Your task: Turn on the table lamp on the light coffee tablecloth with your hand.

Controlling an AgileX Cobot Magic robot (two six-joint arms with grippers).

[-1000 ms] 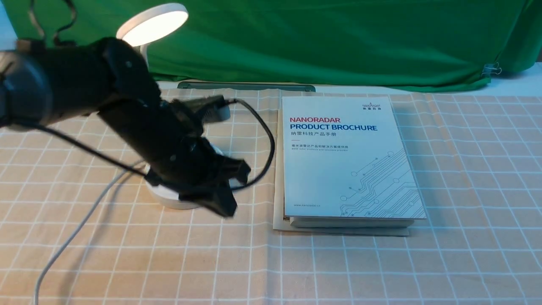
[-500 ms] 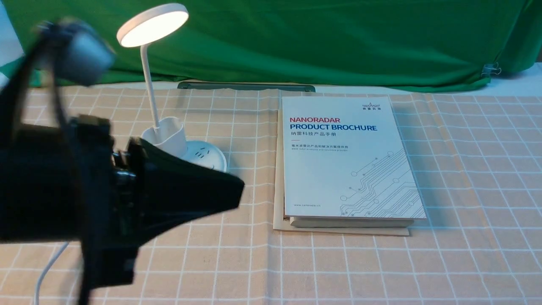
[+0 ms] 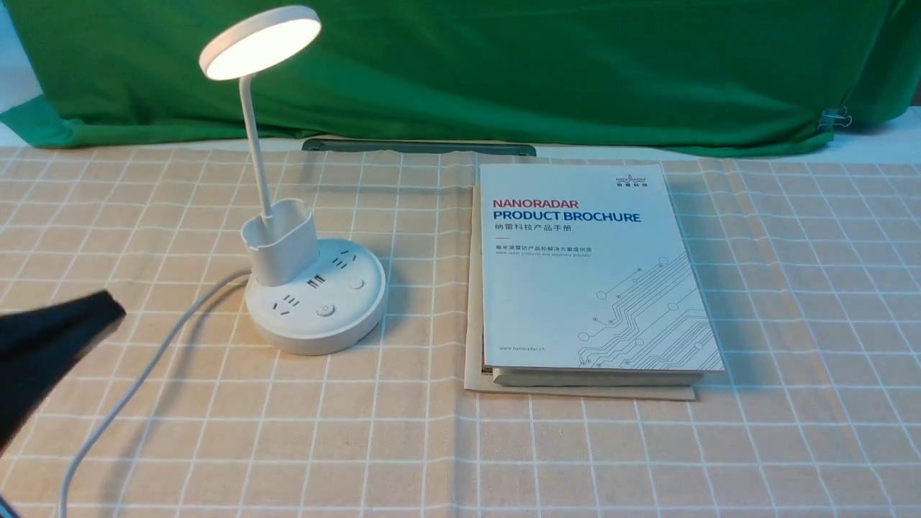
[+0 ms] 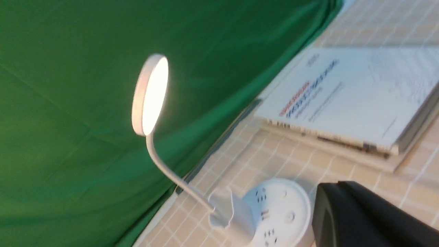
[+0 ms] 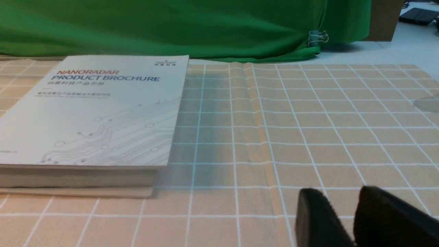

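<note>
1. Front view: A white table lamp [image 3: 288,324] stands upright on the beige checked tablecloth [image 3: 575,453], its disc head [image 3: 260,44] tilted and glowing warm white. A slim neck [image 3: 255,144] rises from a small cup [image 3: 284,244] on the round base [image 3: 313,320], where sockets and 2 round buttons [image 3: 341,297] face up. A pale cord [image 3: 155,360] trails from the base across the cloth. The lamp is on the left side of the cloth, apart from a brochure [image 3: 597,266] lying atop a stack. Behind hangs a green cloth [image 3: 504,72].

2. Front view, compared with 0.5 s earlier: The left gripper [image 3: 114,308], which then covered part of the lamp's base, has pulled back to the left edge, leaving the whole base in sight. The head was already lit, and the lamp and brochure stay in place. Only the dark tip of the gripper shows here.

3. Left wrist view: The lit lamp appears beyond the left gripper, whose fingers [image 4: 356,212] are pressed together, with nothing seen between them. The brochure shows as well, slightly blurred.

4. Right wrist view: The right gripper [image 5: 339,190] hovers over the cloth, its 2 fingertips narrowly parted and holding nothing. The brochure and a clip [image 5: 317,37] on the green cloth are also visible.
</note>
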